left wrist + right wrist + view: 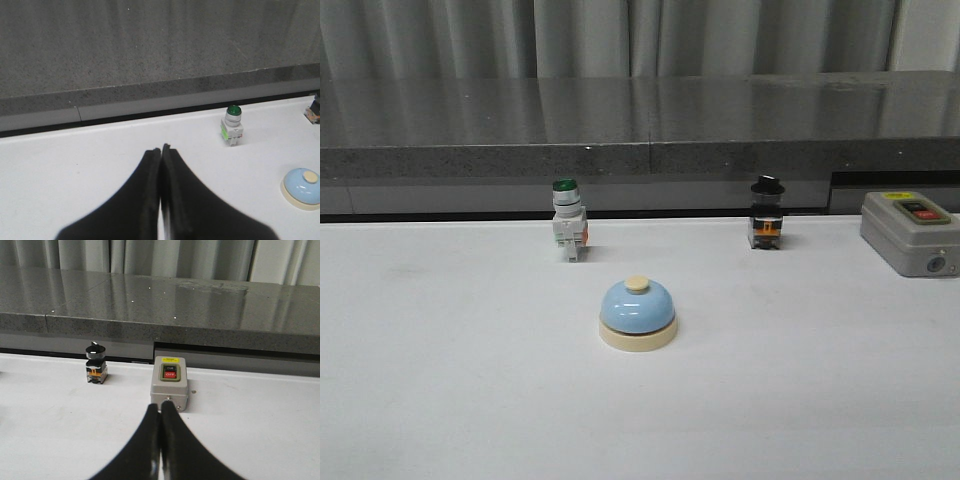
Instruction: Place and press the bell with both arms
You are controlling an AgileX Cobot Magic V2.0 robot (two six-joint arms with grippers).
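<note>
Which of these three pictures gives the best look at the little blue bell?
The front view: the bell sits whole near the middle of the table, with dome, cream base and button all clear. The left wrist view catches it small at the picture's edge, slightly cut off. The right wrist view does not show it.

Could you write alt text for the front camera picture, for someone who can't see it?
A light-blue bell sits alone mid-table. Behind it stand a green-capped switch, a black-capped switch, and a grey button box at right. No arms show.

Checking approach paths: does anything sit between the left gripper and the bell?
Nothing visible. The left gripper, shut, has bare table toward the bell; the green switch stands farther back.
</note>
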